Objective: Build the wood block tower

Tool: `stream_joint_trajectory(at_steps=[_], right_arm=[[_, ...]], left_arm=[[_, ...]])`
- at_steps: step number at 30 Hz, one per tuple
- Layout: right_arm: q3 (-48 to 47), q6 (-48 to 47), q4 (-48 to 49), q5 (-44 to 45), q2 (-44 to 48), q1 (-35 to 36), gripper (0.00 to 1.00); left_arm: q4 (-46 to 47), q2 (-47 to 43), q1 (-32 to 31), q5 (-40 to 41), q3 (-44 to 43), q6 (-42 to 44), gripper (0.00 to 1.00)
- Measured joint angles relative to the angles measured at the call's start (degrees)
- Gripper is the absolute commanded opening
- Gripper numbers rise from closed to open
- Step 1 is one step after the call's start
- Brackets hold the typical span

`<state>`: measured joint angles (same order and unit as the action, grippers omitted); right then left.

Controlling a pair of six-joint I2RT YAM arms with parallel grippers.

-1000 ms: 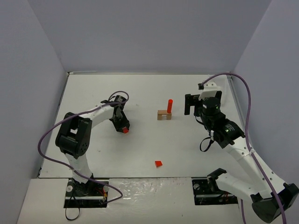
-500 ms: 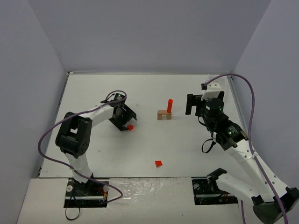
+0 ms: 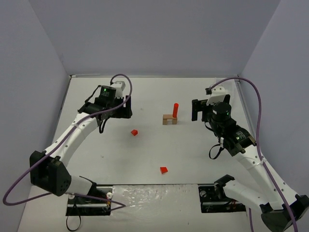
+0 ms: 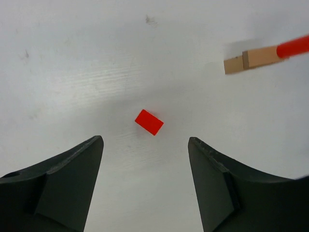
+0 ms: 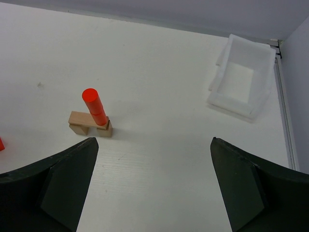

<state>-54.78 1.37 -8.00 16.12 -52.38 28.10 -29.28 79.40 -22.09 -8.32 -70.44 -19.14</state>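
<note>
Well below the fingertips of the left claw [image 4: 145,140], centred in the gap: small red block [image 4: 149,122], lying flat, long axis slanted, closer to the line between the fingers than square across it. Far nearer here than to the right claw [image 5: 154,140]. Parted about halfway, gripping nothing, touching nothing. Farther ahead and rightward: tan block [image 4: 251,60] carrying red cylinder [image 4: 294,47]. Over on the right claw, spread wide, likewise empty. Probably needs a straight drop, then a squeeze.

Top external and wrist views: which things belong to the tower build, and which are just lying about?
Tower build: tan block; red cylinder standing on it; small red block; red wedge.
Lying about: white tray.
</note>
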Motion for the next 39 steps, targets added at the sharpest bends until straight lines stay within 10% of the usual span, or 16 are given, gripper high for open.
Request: stream_joint_trajectory(at_steps=[14,39], right_arm=[[0.0,-2.1,-0.09,-4.05,0.63,0.0,1.0],[0.0,-3.68,-1.06,-5.05,3.26,0.0,1.0]], left_arm=[[1.54,6.49,-0.07,-18.05,5.64,53.54,0.68],[3.03,23.64,-2.4,-17.45,3.85,66.5,0.68]])
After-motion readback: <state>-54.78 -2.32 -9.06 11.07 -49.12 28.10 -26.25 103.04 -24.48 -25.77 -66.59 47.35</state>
